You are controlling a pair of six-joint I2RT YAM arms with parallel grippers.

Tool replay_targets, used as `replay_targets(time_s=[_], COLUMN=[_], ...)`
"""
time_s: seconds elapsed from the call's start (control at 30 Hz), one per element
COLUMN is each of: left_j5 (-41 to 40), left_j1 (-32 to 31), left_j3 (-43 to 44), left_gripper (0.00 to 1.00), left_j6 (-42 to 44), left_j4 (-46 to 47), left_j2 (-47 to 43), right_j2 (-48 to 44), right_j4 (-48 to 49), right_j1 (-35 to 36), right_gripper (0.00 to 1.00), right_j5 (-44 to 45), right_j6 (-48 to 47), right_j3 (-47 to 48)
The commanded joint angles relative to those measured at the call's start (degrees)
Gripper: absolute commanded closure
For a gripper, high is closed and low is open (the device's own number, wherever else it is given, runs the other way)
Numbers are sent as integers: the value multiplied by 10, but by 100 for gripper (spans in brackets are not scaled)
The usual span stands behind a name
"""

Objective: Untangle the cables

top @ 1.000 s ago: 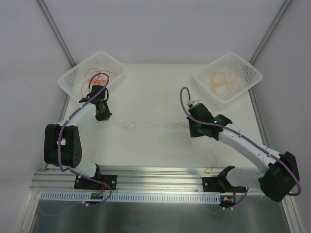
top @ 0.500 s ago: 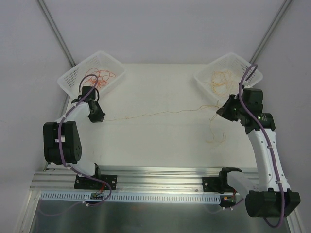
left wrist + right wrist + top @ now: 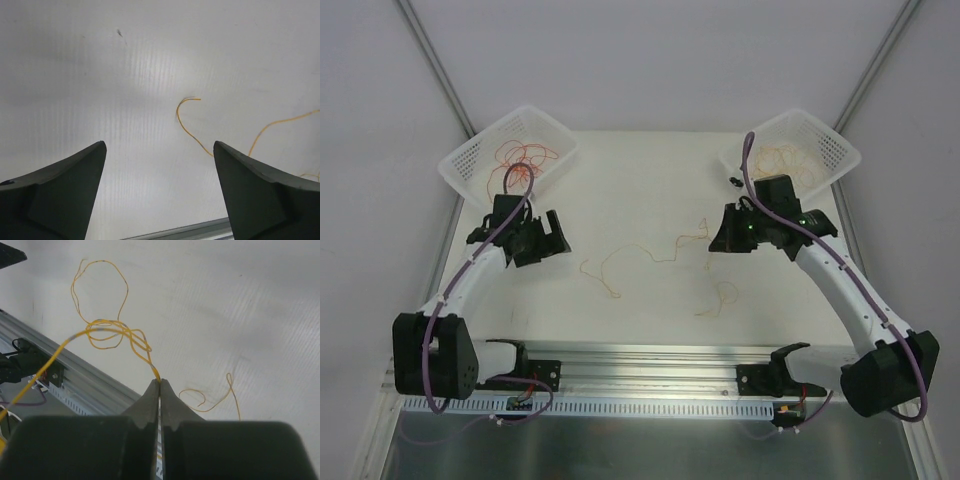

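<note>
A thin orange-yellow cable point(image 3: 640, 250) lies slack in waves across the middle of the table, with a loop point(image 3: 720, 295) nearer the front. My right gripper point(image 3: 720, 238) is shut on it partway along; in the right wrist view the strand point(image 3: 107, 332) runs knotted out of the closed tips of the right gripper point(image 3: 160, 382). My left gripper point(image 3: 548, 236) stands open over bare table, just left of the cable's free end point(image 3: 187, 117). Nothing is between the jaws of the left gripper point(image 3: 159, 145).
A white basket point(image 3: 460, 165) at the back left holds red and orange cables point(image 3: 520, 155). Another white basket point(image 3: 840, 150) at the back right holds orange-yellow cables point(image 3: 780, 160). A metal rail point(image 3: 650, 365) runs along the near table edge.
My left gripper has opened and let go of the cable, which was stretched taut and now lies slack. The right gripper has moved left, still shut on the cable.
</note>
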Motion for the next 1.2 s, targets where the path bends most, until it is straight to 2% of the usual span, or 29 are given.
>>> replay_targets(time_s=[0.0, 0.07, 0.2, 0.23, 0.33, 0.43, 0.57, 0.7, 0.8, 0.93, 1.03, 1.07, 1.1, 1.17], left_j5=[63, 83, 158, 187, 202, 184, 127, 92, 56, 53, 53, 54, 53, 49], left_j1=[-12, -32, -106, -139, -199, -251, -349, -411, -435, -441, -446, -447, -448, -447], left_j3=[-23, -24, -22, -22, -19, -12, -17, -22, -25, -26, -15, -13, -12, -10], left_gripper=[8, 4, 3, 3, 2, 3, 6, 11, 18, 30, 50, 60, 77, 95], left_j6=[41, 71, 137, 147, 155, 146, 128, 124, 126, 111, 107, 107, 106, 104], left_j4=[9, 21, 71, 83, 131, 180, 263, 332, 368, 407, 410, 409, 408, 397], left_j2=[-65, -88, -135, -135, -122, -101, -75, -40, -17, 14, 34, 36, 36, 30], right_j2=[13, 20, 27, 27, 25, 22, 14, 5, -2, -15, -22, -23, -24, -27], right_j4=[10, 4, -5, -5, -5, -4, 5, 17, 27, 41, 43, 44, 42, 34], right_j1=[26, 36, 53, 53, 60, 65, 71, 76, 80, 83, 85, 85, 85, 85], right_gripper=[99, 99, 99, 99, 99, 99, 99, 99, 99, 99, 99, 99, 99, 99], right_j5=[-16, -17, -23, -26, -32, -32, -27, -23, -19, -16, -11, -9, -3, 22], right_j6=[-18, -27, -42, -42, -36, -26, 1, 28, 45, 64, 69, 70, 67, 62], right_j3=[18, 29, 42, 43, 45, 48, 47, 41, 33, 20, 15, 12, 11, 6])
